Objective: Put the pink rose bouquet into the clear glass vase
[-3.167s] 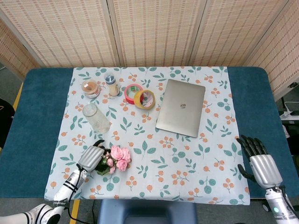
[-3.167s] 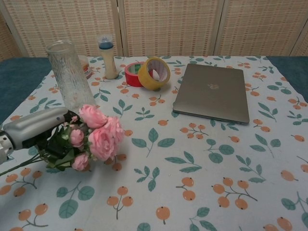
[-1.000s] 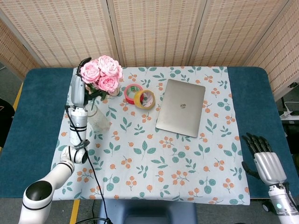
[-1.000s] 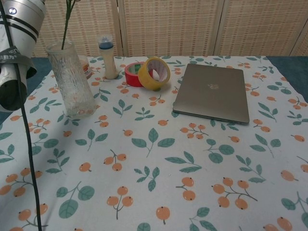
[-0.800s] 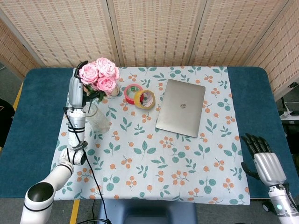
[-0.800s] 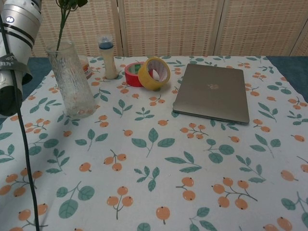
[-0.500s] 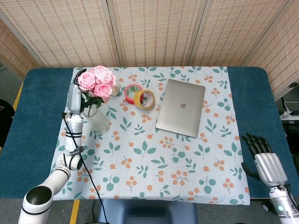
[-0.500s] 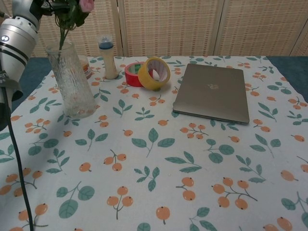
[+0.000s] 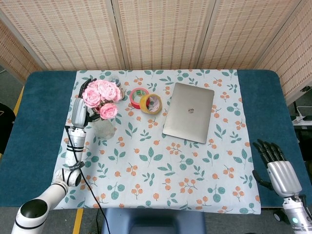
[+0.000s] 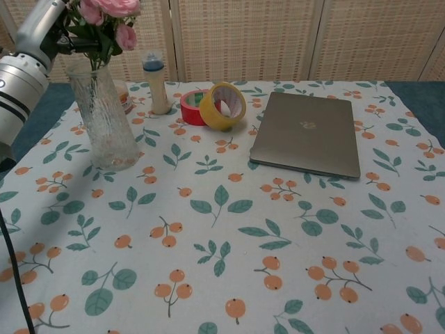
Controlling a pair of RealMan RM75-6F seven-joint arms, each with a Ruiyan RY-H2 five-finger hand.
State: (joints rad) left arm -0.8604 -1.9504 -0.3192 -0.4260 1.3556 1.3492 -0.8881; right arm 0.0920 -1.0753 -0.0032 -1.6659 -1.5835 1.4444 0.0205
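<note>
The pink rose bouquet (image 9: 101, 96) (image 10: 106, 15) stands upright with its stems down inside the clear glass vase (image 9: 104, 128) (image 10: 106, 120) at the table's left. My left hand (image 9: 80, 108) (image 10: 43, 26) is open beside the bouquet just below the blooms, right above the vase's mouth. My right hand (image 9: 276, 168) hovers over the table's near right edge, fingers apart, holding nothing; the chest view does not show it.
Behind the vase stand a small bottle (image 10: 154, 85) and a round jar (image 10: 123, 94). Red tape (image 9: 137, 97) and yellow tape (image 9: 151, 103) lie beside a shut silver laptop (image 9: 189, 112) at the middle. A floral cloth (image 9: 161, 161) covers the table.
My left hand has lifted the bouquet from low over the table and set its stems into the vase. The right hand has stayed put.
</note>
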